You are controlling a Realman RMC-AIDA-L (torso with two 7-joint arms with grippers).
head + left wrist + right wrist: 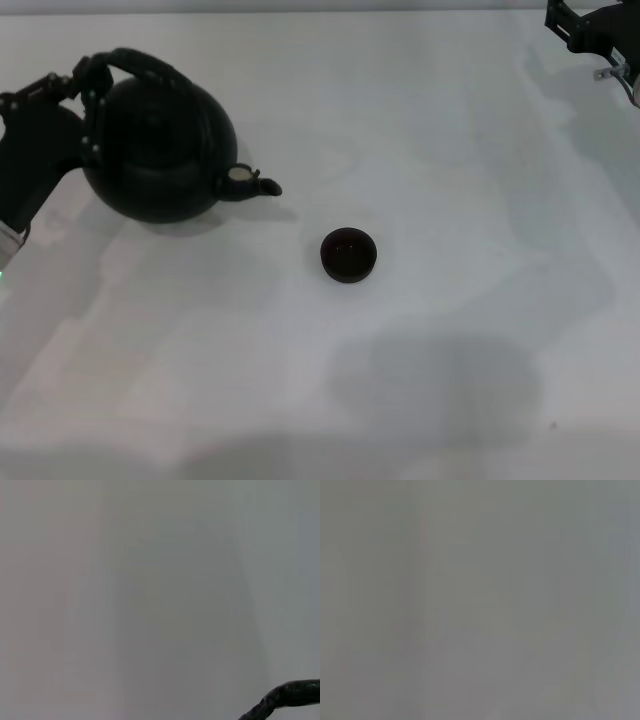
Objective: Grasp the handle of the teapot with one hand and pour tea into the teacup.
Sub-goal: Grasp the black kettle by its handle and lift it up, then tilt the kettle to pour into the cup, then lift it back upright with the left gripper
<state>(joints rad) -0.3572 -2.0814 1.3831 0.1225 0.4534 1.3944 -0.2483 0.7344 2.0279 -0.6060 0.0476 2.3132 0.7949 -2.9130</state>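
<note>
- Left gripper (88, 98) sits at about nine o'clock on the table, its dark fingers pressed around the near end of the handle; it looks closed on the hoop, though black on black hides the exact contact.
- Table (450, 330), white and bare of cloth, carries everything.
- Teapot (160, 150) is the biggest item, at about ten o'clock, leaning with its spout (255, 183) aimed toward four o'clock, roughly at the cup. Whether its base is lifted clear I cannot tell; a shadow lies beneath it.
- Right gripper (590, 30) is parked at the two o'clock corner, well apart from the work; its opening I cannot tell.
- Handle (140, 66) arches over the pot; a rough black strip of it (285, 697) shows in the left wrist view.
- Cup (348, 254) stands upright near centre, at four o'clock from the spout and apart from it.
- Step in hand, as I judge it: the grasp is made and the pot is being carried or tipped toward the cup; no tea is seen flowing.
- Next move calls for bringing the spout over the cup, then tilting slowly so the stream lands inside.
</note>
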